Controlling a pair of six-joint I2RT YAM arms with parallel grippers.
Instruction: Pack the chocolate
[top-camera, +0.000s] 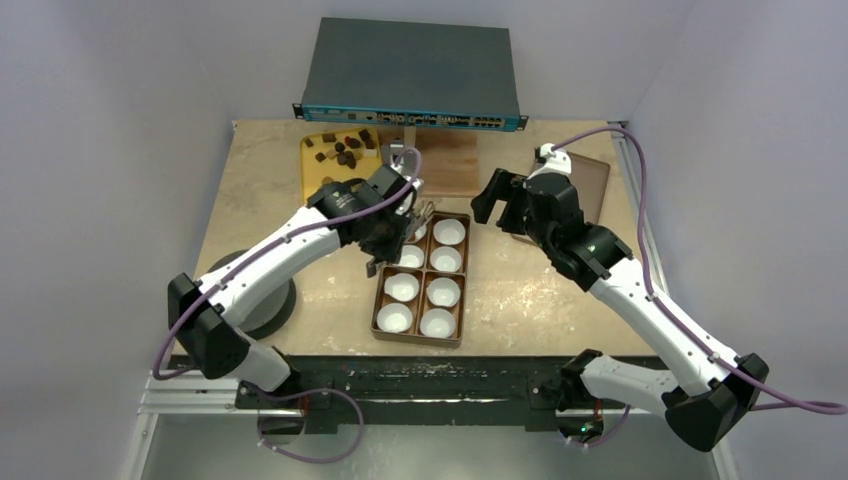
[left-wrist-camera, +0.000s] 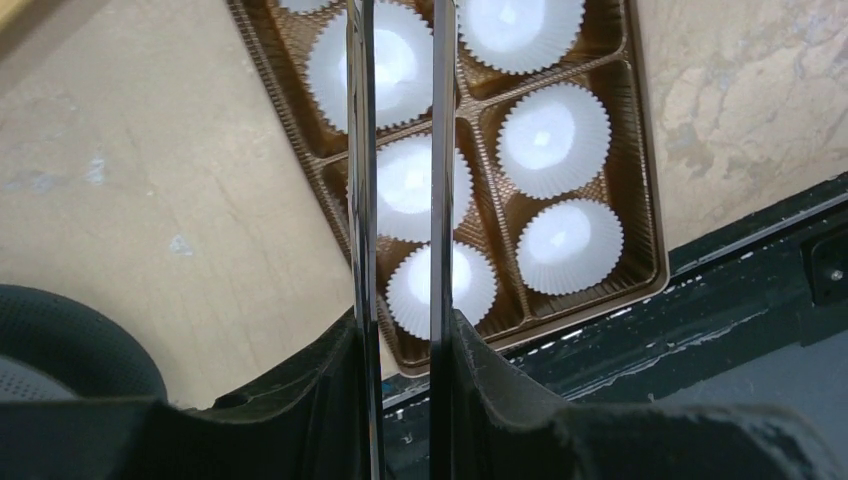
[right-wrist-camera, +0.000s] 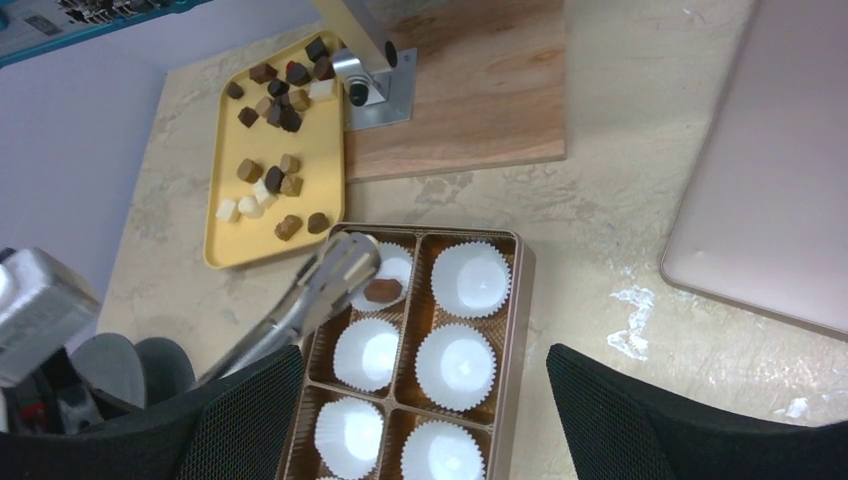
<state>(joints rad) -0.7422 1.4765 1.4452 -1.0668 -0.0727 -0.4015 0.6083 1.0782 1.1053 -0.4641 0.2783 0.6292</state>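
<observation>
Several chocolate pieces (top-camera: 345, 150), dark, tan and pale, lie on a yellow tray (right-wrist-camera: 225, 245). The brown box (top-camera: 467, 285) holds white paper cups (right-wrist-camera: 455, 352). My left gripper (top-camera: 400, 228) is shut on metal tongs (right-wrist-camera: 320, 290), whose two blades (left-wrist-camera: 360, 200) reach over the box's left column. One brown chocolate piece (right-wrist-camera: 383, 291) lies in the far-left cup, right at the tong tips. My right gripper (top-camera: 500, 200) is open and empty, above the table just right of the box's far end. In its own view the right gripper (right-wrist-camera: 425, 395) looks down on the box.
A flat pinkish-brown lid (top-camera: 590, 185) lies at the right. A wooden board (top-camera: 445, 165) with a metal stand (right-wrist-camera: 365, 60) sits behind the box. A network switch (top-camera: 410, 75) is at the back. A dark round base (top-camera: 265, 300) is at the left.
</observation>
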